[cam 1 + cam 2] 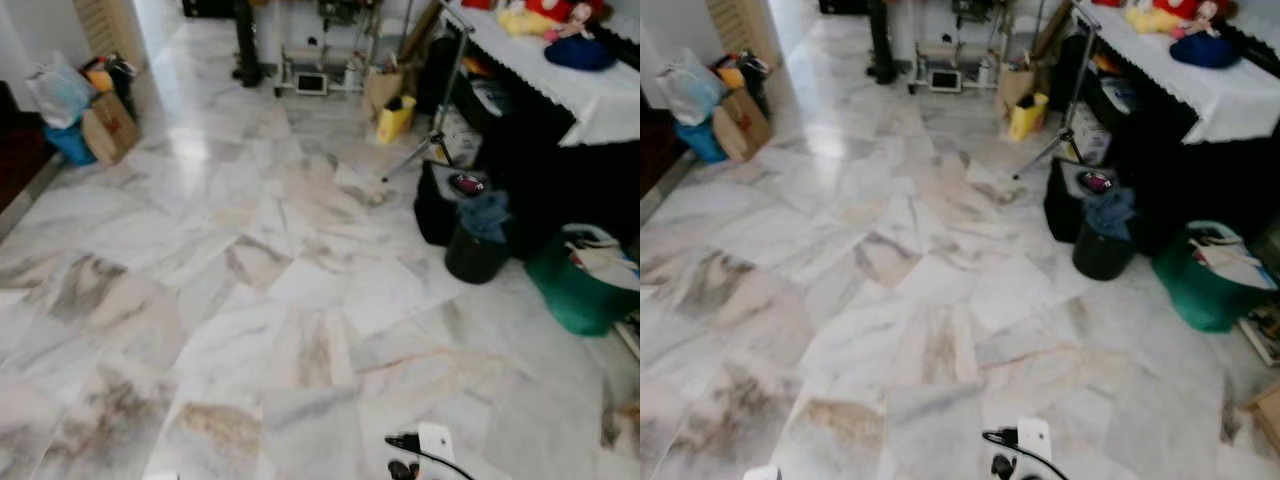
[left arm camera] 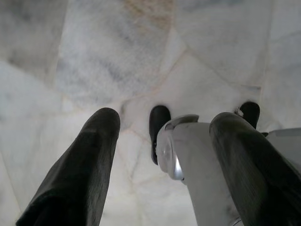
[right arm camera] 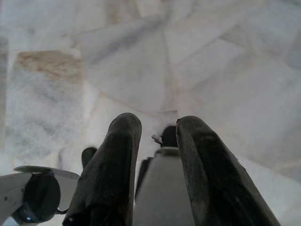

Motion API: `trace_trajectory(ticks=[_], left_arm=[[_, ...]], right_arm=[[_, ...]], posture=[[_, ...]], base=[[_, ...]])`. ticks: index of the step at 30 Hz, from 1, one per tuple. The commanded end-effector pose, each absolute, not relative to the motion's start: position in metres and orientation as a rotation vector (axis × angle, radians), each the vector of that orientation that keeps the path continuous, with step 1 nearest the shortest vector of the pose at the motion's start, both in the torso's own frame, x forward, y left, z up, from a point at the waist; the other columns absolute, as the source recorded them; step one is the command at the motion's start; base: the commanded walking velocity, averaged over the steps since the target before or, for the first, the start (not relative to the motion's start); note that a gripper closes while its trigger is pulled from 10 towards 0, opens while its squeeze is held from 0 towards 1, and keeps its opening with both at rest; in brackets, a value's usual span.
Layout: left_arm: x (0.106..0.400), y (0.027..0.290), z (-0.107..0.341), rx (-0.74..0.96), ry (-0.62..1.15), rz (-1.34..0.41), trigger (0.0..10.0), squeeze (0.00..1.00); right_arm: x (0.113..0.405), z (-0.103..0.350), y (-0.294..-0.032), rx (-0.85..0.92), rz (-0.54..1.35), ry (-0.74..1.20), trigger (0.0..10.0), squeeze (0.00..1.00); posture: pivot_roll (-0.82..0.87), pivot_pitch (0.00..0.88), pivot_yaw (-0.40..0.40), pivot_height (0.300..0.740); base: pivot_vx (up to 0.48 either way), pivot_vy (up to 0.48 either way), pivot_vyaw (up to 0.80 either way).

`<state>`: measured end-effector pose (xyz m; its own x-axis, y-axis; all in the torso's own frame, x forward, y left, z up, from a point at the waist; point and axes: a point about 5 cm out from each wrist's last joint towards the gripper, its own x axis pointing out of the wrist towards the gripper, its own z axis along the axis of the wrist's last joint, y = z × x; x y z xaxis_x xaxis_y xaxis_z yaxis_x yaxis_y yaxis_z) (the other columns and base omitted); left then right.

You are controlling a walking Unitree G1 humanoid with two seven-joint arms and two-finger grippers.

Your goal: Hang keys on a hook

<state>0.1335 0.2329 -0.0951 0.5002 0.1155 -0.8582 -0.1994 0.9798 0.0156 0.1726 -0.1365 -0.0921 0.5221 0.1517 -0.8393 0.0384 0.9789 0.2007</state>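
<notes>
Both arms hang down at a slant over the marble floor (image 1: pixel 250 300): the left pincer (image 2: pixel 162 136) points at the tiles with its two black fingers (image 2: pixel 89 160) spread wide and nothing between them, the robot's silver leg and dark feet showing past them. The right pincer (image 3: pixel 157 141) hangs likewise, fingers parted with a narrower gap and holding nothing. Ahead on the right stands a desk (image 1: pixel 600 100) under a white cloth, with a black bin (image 1: pixel 475 250) and a green bag (image 1: pixel 575 295) on the floor beside it; I cannot tell where keys or hook are.
</notes>
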Motion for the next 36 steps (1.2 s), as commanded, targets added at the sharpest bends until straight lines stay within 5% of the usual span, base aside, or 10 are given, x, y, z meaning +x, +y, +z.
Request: trace_trajectory(ticks=[1, 36], left_arm=[[0.132, 0.234, -0.096, -0.056, 1.051, 0.183, 10.0, 0.0], [0.157, 0.233, -0.087, -0.03, 0.993, 0.164, 10.0, 0.0]], right_arm=[[0.17, -0.093, -0.137, 0.207, 0.069, 1.03, 10.0, 0.0], [0.18, -0.089, -0.134, 0.194, -0.073, 0.995, 10.0, 0.0]], posture=[[0.1, 0.0, -0.052, 0.74], [0.09, 0.0, -0.029, 0.74]], base=[[0.0, 0.0, -0.76], [0.0, 0.0, -0.76]])
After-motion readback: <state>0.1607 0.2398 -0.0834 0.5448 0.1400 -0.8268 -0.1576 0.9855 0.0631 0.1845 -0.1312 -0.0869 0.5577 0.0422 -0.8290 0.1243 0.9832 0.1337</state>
